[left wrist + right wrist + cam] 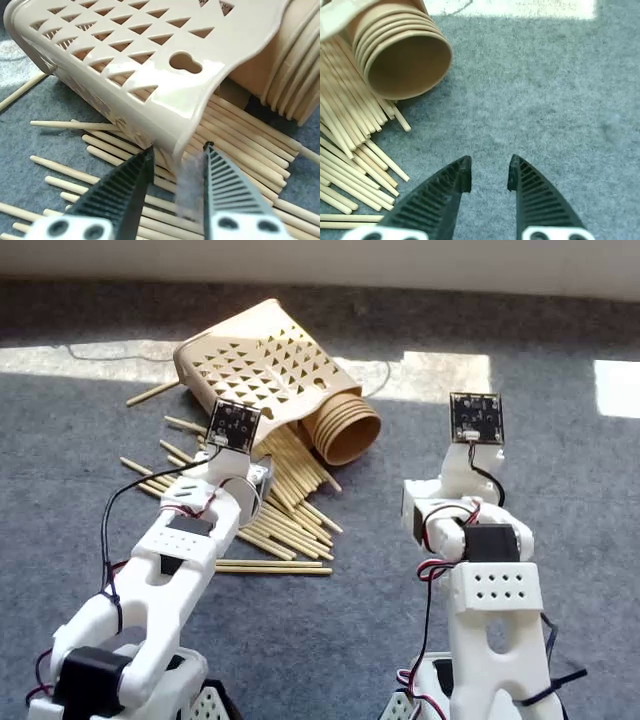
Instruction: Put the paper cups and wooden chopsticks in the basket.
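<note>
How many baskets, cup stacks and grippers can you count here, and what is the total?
basket: 1
stack of paper cups: 1
grippers: 2, left gripper and right gripper
Total: 4
chopsticks: too many overlapping to count

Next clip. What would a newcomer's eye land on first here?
A cream basket lies tipped on its side on the gray carpet, a stack of paper cups at its open end. Wooden chopsticks are strewn beside it. The left gripper is open close to the basket's rim; the right gripper is open over bare carpet.
</note>
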`<state>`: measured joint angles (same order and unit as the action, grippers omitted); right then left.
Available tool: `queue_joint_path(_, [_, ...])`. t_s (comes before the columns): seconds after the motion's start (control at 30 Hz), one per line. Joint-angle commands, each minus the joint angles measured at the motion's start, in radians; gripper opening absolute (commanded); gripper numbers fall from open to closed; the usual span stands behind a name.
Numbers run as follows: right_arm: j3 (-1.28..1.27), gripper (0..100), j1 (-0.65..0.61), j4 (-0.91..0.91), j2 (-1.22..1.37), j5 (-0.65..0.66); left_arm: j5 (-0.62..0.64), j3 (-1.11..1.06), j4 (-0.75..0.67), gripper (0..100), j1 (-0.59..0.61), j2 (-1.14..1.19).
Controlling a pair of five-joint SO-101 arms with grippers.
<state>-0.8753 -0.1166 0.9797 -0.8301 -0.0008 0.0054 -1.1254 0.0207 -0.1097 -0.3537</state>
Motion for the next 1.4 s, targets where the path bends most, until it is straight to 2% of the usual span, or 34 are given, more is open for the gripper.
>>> queue_joint_path(0.0, [-0.013, 13.5, 0.005, -0.028, -0.031, -0.012, 0.003, 0.050, -0.054, 15, 0.019, 0.012])
queue_joint_path(0.07, [-0.019, 13.5, 0.005, -0.028, -0.031, -0.012, 0.006, 0.050, -0.078, 14, 0.019, 0.028])
queue_joint_path(0.23, [-0.019, 13.5, 0.005, -0.028, -0.033, -0.012, 0.002, 0.054, -0.155, 0, 0.018, 0.044])
queue_joint_path(0.47, [-0.021, 13.5, 0.012, -0.028, -0.033, -0.012, 0.005, 0.087, -0.123, 1, 0.027, 0.036])
queue_joint_path(0.53, [-0.021, 13.5, 0.012, -0.028, -0.033, -0.012, 0.008, 0.133, -0.037, 1, 0.041, 0.030])
queue_joint_path(0.63, [-0.021, 13.5, 0.028, -0.028, -0.033, -0.012, 0.011, 0.237, 0.170, 1, 0.064, -0.008])
queue_joint_path(0.83, [-0.021, 13.5, 0.097, -0.028, -0.033, -0.012, 0.120, 0.507, 0.542, 1, 0.059, -0.068])
queue_joint_path(1.1, [-0.022, 13.5, 0.148, -0.071, -0.025, -0.012, 0.124, 0.832, 0.853, 1, 0.024, -0.067])
queue_joint_path(1.37, [-0.022, 13.5, 0.163, -0.073, -0.025, -0.014, 0.181, 1.096, 1.059, 1, -0.038, -0.065])
